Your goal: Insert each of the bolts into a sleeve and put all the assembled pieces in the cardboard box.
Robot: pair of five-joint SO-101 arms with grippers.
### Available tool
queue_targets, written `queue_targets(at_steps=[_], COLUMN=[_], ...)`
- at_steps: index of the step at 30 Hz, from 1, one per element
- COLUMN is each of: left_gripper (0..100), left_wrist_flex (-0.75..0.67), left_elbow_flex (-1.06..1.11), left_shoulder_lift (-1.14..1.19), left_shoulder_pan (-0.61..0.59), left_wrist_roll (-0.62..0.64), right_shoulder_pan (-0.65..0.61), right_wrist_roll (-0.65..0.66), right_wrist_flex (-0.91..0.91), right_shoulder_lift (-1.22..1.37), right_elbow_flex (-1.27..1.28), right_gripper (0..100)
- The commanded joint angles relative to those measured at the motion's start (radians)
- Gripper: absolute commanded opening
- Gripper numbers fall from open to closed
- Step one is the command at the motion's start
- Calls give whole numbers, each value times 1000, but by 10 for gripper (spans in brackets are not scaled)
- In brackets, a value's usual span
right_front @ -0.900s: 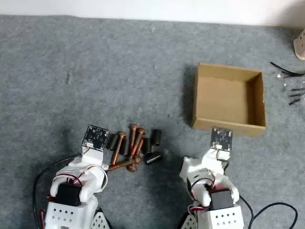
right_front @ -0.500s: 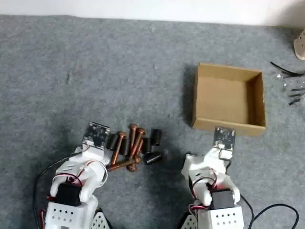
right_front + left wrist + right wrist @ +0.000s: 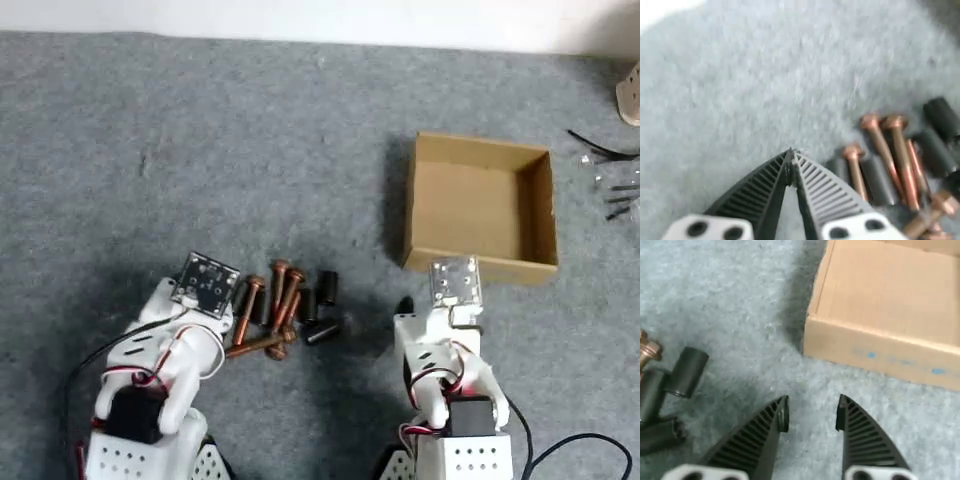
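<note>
Right beside the left gripper (image 3: 791, 156), which is pinched closed on nothing, the bolts (image 3: 278, 287) and black sleeves (image 3: 327, 287) lie in one jumbled pile. The cardboard box (image 3: 478, 264) sits empty nearby, with the right gripper (image 3: 811, 413) spread apart just short of its wall. Bolts look stiff, smooth and likely to roll, so I'd grab mid-shank. Sleeves look light, so pinch across the barrel.

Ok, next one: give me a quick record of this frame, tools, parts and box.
bolts: loose pile on mat
sleeves: black, mixed among bolts
box: open top, nothing seen inside
left tool: shut, empty, beside the pile
right tool: open, empty, over mat between sleeves and box
</note>
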Motion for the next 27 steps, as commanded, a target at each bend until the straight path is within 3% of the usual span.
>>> queue_targets(at_steps=[1,6,12,18,22,27], left_gripper=[11,11,11,7,8,8], left_wrist_flex=[-17,-121,-285,-423,-578,-557], left_elbow_flex=[-136,-159,-219,-231,-176,-176], left_shoulder_lift=[-8,81,466,800,875,874], left_shoulder_pan=[21,42,139,81,2,25], left_wrist_roll=[-23,-18,51,186,212,227], right_shoulder_pan=[21,58,61,70,90,38], right_wrist_roll=[12,12,12,14,9,12], right_wrist_flex=[35,33,31,58,56,4], right_shoulder_lift=[4,4,4,4,4,16], right_elbow_flex=[74,44,44,36,36,22], right_gripper=[146,146,146,146,146,146])
